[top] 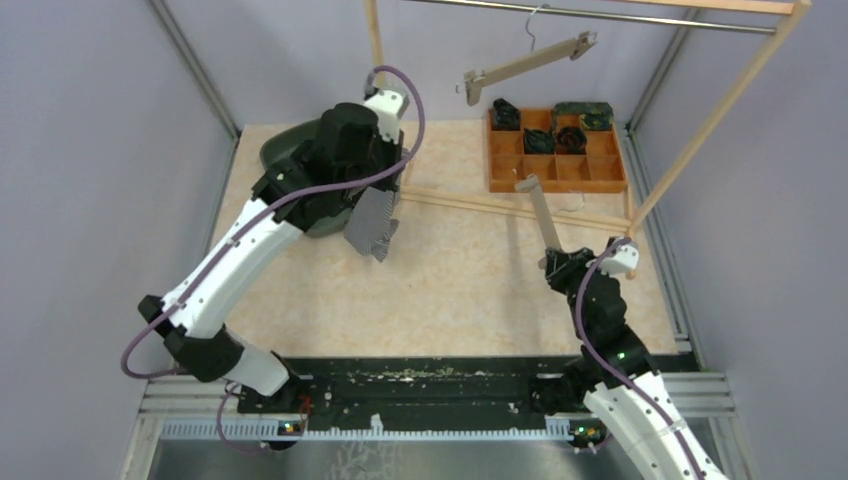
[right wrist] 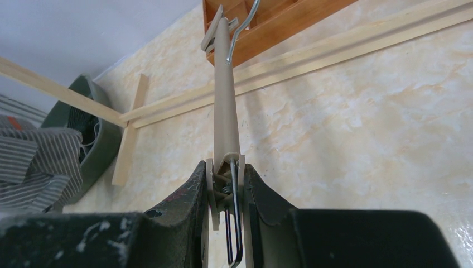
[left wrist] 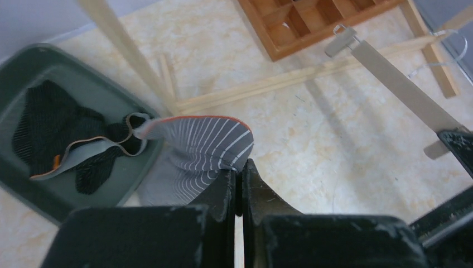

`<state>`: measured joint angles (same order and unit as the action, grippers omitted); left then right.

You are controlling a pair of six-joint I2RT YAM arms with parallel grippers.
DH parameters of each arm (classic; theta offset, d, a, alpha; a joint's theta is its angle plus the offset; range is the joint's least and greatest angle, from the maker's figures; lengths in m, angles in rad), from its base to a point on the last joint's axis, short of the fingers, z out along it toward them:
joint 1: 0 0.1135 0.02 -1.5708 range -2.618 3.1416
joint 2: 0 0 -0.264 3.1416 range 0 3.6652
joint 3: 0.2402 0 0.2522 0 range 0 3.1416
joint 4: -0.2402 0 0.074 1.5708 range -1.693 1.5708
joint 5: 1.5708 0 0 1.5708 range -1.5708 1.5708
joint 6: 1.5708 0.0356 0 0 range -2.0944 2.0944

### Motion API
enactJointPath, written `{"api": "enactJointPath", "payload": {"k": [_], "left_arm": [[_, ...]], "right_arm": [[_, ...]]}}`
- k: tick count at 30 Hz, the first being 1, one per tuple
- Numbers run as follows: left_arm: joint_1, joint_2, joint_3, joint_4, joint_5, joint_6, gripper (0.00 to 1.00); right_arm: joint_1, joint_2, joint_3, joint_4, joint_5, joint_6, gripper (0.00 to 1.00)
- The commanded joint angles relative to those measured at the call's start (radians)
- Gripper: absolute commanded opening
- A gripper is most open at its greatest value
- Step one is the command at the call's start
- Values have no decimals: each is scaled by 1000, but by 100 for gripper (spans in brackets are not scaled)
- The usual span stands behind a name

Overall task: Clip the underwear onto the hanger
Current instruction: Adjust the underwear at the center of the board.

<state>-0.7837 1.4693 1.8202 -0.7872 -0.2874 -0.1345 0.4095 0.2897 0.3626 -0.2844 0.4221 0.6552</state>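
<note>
my left gripper [left wrist: 239, 177] is clenched on the grey striped underwear with an orange hem [left wrist: 195, 148]. it pinches a fold, and the cloth hangs from the fingertips above the beige marbled table [top: 450, 290]. the underwear sits just beside the dark green plastic tub [left wrist: 120, 103], which stands at the table's far left corner. a heap of black garments [left wrist: 50, 123] with a grey band lies in that tub.

my right gripper [right wrist: 226, 187] is grasping the beige flat-bar hanger with metal clips [right wrist: 223, 100] by the clip at its near end, close to the table's right edge. the bar slants away toward the far edge. its other clip ends near the orange-brown wooden compartment tray [top: 556, 186] at the far right corner. a few of the tray's far cells hold dark rolled garments. a second beige hanger [top: 530, 62] hangs tilted from the rail of the pale wooden rack [top: 700, 130] above the far edge. hanger and underwear are well apart.
</note>
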Motion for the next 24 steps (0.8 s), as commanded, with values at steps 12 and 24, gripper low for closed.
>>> {"api": "enactJointPath", "payload": {"k": [12, 24], "left_arm": [[-259, 200, -739, 565, 460, -217, 4], [-338, -74, -982, 778, 269, -266, 55]], "right_arm": [[-12, -41, 71, -13, 63, -41, 0], [-14, -43, 69, -19, 71, -51, 0]]}}
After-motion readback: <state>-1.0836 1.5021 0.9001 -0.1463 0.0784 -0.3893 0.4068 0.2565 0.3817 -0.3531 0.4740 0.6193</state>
